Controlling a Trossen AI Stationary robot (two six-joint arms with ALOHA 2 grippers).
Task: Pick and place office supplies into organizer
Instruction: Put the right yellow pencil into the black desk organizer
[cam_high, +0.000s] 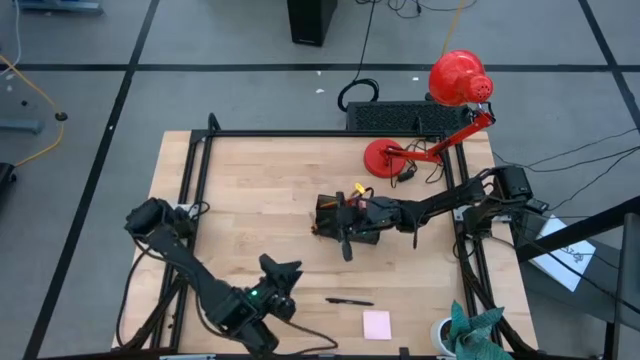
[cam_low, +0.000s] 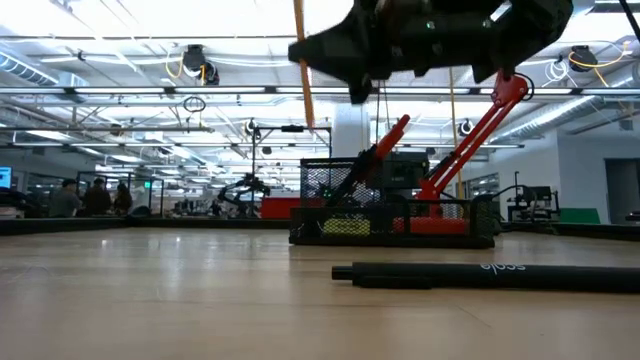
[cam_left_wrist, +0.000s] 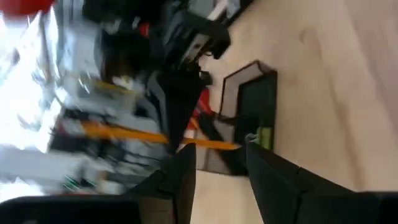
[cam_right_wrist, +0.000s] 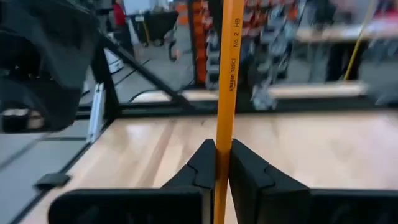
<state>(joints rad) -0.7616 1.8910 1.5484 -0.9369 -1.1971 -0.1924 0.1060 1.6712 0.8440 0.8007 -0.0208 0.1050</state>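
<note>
My right gripper (cam_high: 345, 243) is shut on an orange pencil (cam_right_wrist: 227, 68), just near of the organizer (cam_high: 348, 214); in the low view the pencil (cam_low: 298, 60) stands upright above the organizer's (cam_low: 390, 215) left end. This small black compartment tray sits mid-table and holds a yellow-green piece (cam_left_wrist: 264, 134). My left gripper (cam_high: 283, 272) is open (cam_left_wrist: 221, 162), raised over the near-left table and facing the organizer (cam_left_wrist: 249, 112). A black pen (cam_high: 348, 300) and a pink sticky-note pad (cam_high: 377, 324) lie flat on the near table. My right gripper pinches the pencil's shaft (cam_right_wrist: 222, 155) between its two fingers (cam_right_wrist: 202, 163), which lie level and across it. The pencil stands upright and is lifted clear, with its lower end (cam_low: 299, 120) above the organizer's top. How far down the shaft the hold sits is hidden.
A red desk lamp (cam_high: 445, 100) and a black keyboard-like slab (cam_high: 405, 118) stand at the far right edge. A black frame (cam_high: 200, 180) borders the table. A pot with a teal leafy plant sits at the near-right corner. Bare wood lies left of the organizer.
</note>
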